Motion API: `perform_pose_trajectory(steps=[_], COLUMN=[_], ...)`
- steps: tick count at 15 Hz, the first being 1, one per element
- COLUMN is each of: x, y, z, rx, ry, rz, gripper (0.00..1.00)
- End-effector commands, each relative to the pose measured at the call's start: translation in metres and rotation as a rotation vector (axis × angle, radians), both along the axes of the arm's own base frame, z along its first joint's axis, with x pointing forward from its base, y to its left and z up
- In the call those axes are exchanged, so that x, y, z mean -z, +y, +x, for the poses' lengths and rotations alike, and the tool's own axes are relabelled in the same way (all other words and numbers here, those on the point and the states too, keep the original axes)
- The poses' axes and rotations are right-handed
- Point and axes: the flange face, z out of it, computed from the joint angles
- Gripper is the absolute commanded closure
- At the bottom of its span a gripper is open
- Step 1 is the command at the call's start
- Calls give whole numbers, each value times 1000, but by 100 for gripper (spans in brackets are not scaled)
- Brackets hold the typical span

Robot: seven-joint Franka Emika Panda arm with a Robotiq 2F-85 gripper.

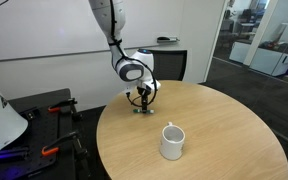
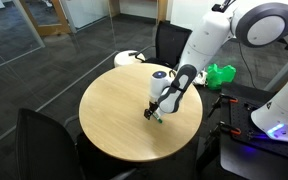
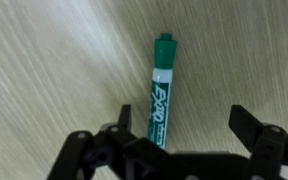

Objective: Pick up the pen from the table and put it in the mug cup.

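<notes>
Gripper: the gripper (image 3: pixel 184 128) hung low over the table (image 1: pixel 224 130), fingers spread wide and holding nothing.
Fingers: in the wrist view, two dark fingers (image 3: pixel 246 126) stood apart at the bottom of the frame, with the pen's lower end between them.
Pen: the pen (image 3: pixel 160 85) lay flat on the table, green cap pointing away from the gripper, its green barrel bearing white "EXPO" lettering.
Pen relative to gripper: its lower end reached in between the fingers, close beside the one on the left of the wrist view. Contact could not be determined.
Mug cup: the white mug cup (image 1: pixel 172 142) stood upright on the table, well apart from the gripper (image 1: pixel 140 103).
Arm position: in both exterior views the arm reached down over the table, gripper (image 2: pixel 154 114) just above the surface.
</notes>
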Motion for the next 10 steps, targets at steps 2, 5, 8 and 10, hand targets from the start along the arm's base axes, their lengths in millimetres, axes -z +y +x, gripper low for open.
perform_pose_trajectory(steps=[2, 5, 8, 10], x=[7, 9, 8, 3], y=[3, 3, 0, -1], z=[8, 9, 11, 11], rx=[31, 31, 31, 27], ry=[-9, -10, -12, -16], rz=[-7, -7, -10, -11], gripper=[34, 58, 79, 94])
